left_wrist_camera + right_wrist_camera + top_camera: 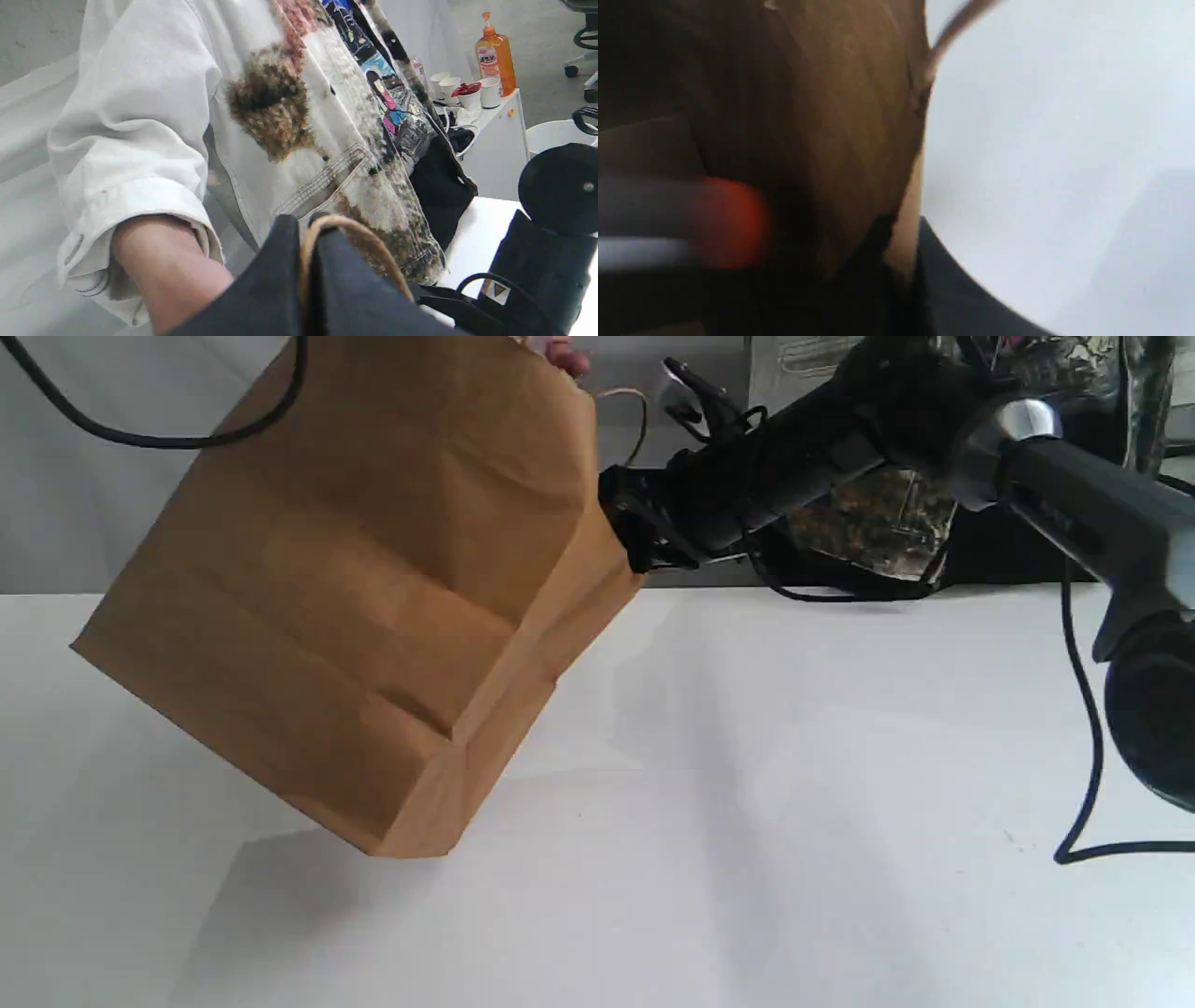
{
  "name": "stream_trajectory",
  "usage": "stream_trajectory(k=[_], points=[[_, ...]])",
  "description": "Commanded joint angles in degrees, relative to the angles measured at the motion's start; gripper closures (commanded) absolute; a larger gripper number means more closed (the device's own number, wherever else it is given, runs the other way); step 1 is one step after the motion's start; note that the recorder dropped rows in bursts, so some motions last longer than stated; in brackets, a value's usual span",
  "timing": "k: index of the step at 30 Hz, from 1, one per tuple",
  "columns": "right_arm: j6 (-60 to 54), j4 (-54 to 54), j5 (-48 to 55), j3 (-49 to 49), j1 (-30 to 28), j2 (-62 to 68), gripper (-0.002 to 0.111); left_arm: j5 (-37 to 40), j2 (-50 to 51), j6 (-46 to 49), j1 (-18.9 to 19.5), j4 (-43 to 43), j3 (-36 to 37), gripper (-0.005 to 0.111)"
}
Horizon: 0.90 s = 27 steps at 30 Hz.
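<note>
surface: a plain white table (794, 803) with a pale wall behind it. a black cable (140, 437) hangs across the upper corner on the left side of the exterior view. beyond the table's far edge stands a person (154, 116) in a white shirt with a patterned garment over it. further back is a white cabinet (500, 140) carrying an orange pump bottle (495, 53) and several paper cups (489, 91).

position: the paper bag (355, 588) is held tilted over the left half of the table, its top leaning toward the right arm. its lowest corner points down at the table. whether that corner touches cannot be told. the right gripper (639, 527) meets the bag at its side edge, near the top. in the right wrist view the bag's rim passes between the two dark fingers, which are closed onto the paper. the left gripper (308, 289) is out of the exterior view. its wrist view shows the fingers (261, 289) pressed together with the twine handle (327, 224) looped up from between them, pinched.

condition: brown kraft paper, flat-bottomed, with sharp fold creases across the front and a gusseted side. the mouth stands open. a blurred red thing (733, 219) shows in front of the paper in the right wrist view, too unclear to identify.
</note>
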Motion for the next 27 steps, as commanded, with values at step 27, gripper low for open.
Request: stream_trajectory(k=[27], points=[[-8.5, -4.5, -10.3, 0.1, 0.0, -10.1, 0.108, -13.7, -20.5, 29.9, 2.2, -32.4, 43.2, 0.107]])
